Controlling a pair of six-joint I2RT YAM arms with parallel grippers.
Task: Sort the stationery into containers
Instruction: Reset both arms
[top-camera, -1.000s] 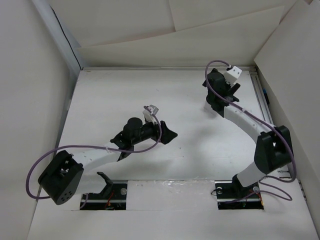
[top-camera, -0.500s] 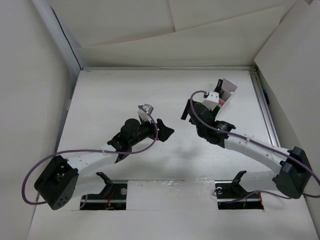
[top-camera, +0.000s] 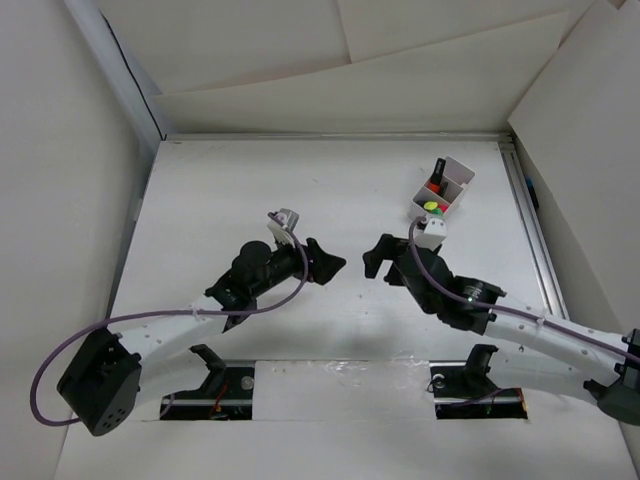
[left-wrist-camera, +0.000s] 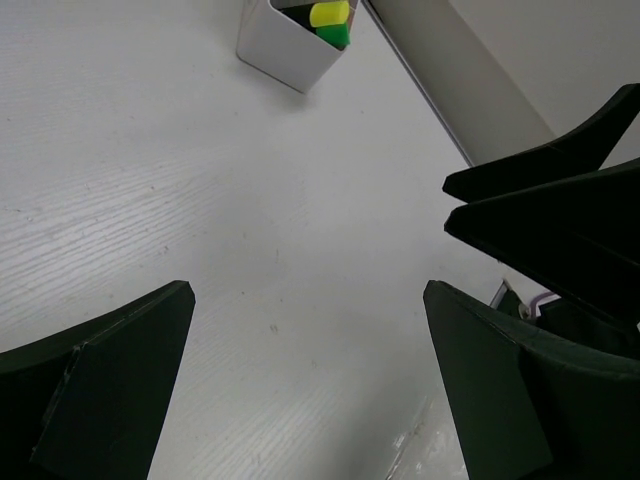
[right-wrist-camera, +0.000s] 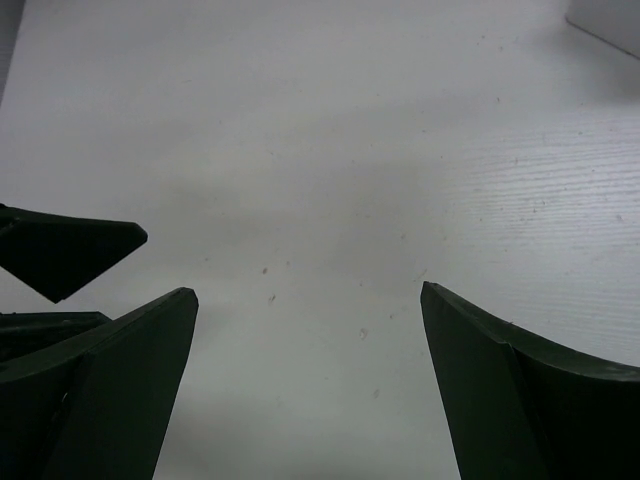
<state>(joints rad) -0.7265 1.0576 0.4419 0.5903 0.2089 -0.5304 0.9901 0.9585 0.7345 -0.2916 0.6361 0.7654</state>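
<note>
The white divided tray (top-camera: 455, 172) stands at the back right of the table with highlighter markers (top-camera: 433, 206) upright inside, showing yellow, green and red caps. In the left wrist view the tray (left-wrist-camera: 285, 60) sits at the top with yellow and green caps (left-wrist-camera: 330, 20). My left gripper (top-camera: 335, 262) is open and empty at mid-table, pointing right. My right gripper (top-camera: 375, 262) is open and empty, pointing left toward it, well in front of the tray. The two grippers are close, tips apart. The right gripper's fingers (left-wrist-camera: 560, 200) show in the left wrist view.
Tall white walls enclose the table on the left, back and right. A metal rail (top-camera: 530, 230) runs along the right edge. A corner of the tray (right-wrist-camera: 610, 20) shows at the top right of the right wrist view.
My right arm has swung back from the tray toward the table's middle and lowered, uncovering the tray with markers. My left arm has shifted slightly left.
</note>
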